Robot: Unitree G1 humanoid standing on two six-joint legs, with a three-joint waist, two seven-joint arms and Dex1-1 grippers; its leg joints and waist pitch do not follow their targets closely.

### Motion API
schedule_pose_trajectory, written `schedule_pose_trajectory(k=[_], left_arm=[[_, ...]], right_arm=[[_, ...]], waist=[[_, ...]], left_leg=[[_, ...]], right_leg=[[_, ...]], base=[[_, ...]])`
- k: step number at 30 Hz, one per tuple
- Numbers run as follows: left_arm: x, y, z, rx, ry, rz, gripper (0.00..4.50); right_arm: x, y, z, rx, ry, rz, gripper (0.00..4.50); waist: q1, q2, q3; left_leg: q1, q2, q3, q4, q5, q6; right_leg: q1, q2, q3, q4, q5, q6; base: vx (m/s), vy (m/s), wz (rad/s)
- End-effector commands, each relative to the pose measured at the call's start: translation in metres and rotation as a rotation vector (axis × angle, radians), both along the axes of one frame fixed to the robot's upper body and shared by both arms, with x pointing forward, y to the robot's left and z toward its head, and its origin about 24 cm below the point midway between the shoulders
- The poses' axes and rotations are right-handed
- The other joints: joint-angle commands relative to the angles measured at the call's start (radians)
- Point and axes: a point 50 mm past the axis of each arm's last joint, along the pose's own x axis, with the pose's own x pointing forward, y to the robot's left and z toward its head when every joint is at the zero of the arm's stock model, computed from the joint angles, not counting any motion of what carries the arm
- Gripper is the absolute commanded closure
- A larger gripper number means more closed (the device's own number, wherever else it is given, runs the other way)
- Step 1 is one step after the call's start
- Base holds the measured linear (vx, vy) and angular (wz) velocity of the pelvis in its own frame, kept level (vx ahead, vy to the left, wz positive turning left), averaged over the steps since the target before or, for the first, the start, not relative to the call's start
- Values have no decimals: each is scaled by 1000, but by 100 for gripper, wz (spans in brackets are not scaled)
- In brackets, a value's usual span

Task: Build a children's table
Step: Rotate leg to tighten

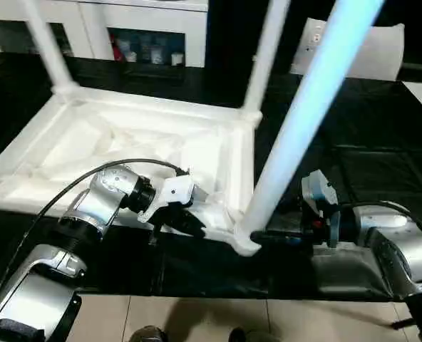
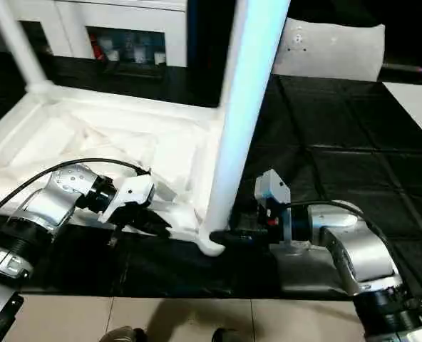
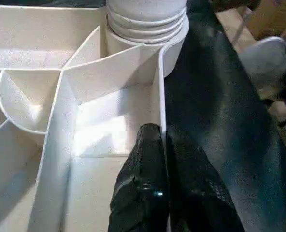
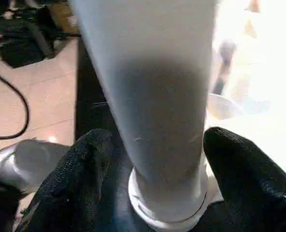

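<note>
1. Three white legs stand up from the upside-down children's table (image 1: 125,142), which lies ribbed side up on a black mat (image 1: 353,128).
2. Nearest the robot, one leg (image 1: 304,121) rises from the table's near corner socket (image 1: 243,239).
3. Left gripper (image 3: 164,145) is pinched tight on the table's near rim (image 3: 161,96), beside that socket.
4. Right gripper (image 4: 155,154) straddles the leg's base, fingers (image 4: 75,169) standing apart on either side; whether they press it is unclear.
5. Beyond the table stand white cabinets (image 1: 147,28); near its corner, shoes (image 1: 147,333) show on the tiled floor.
</note>
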Motion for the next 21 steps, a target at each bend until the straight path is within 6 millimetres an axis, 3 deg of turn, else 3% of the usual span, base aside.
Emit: schedule_pose_trajectory(k=[1,6,10,13,16,19,21], left_arm=[[-4,-8,-1,49,18,-106,450],[-4,-13,-1,58,15,-150,450],[-4,-14,-3,55,18,-154,450],[-5,-12,-4,52,24,-143,450],[-4,-12,-4,33,31,-125,450],[1,-21,-2,-51,28,-10,450],[3,-24,-3,-59,16,30,450]], right_arm=[[2,0,3,-3,-7,35,155],[4,3,1,-8,17,100,190],[3,4,0,-1,26,117,221],[-1,8,-1,13,49,135,239],[-3,10,-2,27,61,131,248],[-8,18,-3,95,109,40,250],[-8,22,-4,117,103,-4,250]], waist=[[-3,-7,-63],[5,-6,-64],[13,-7,-64],[19,-1,-65],[20,-4,-64],[21,-2,-63],[20,-2,-60]], left_leg=[[19,64,-8,-60,-135,87],[15,63,-7,-56,-112,103],[16,65,-8,-57,-130,89],[17,64,-8,-58,-139,77],[17,64,-8,-58,-146,70],[17,65,-9,-60,-151,61],[17,63,-11,-62,-184,48]], right_leg=[[49,-76,53,-49,-169,-250],[51,-77,51,-43,-133,-264],[51,-78,52,-46,-171,-253],[51,-78,52,-48,-183,-247],[50,-78,52,-49,-195,-241],[49,-76,53,-50,-203,-239],[46,-79,54,-58,-262,-222]], base=[[0,0,0],[0,0,0],[0,0,0],[0,0,0],[0,0,0],[0,0,0],[0,0,0]])
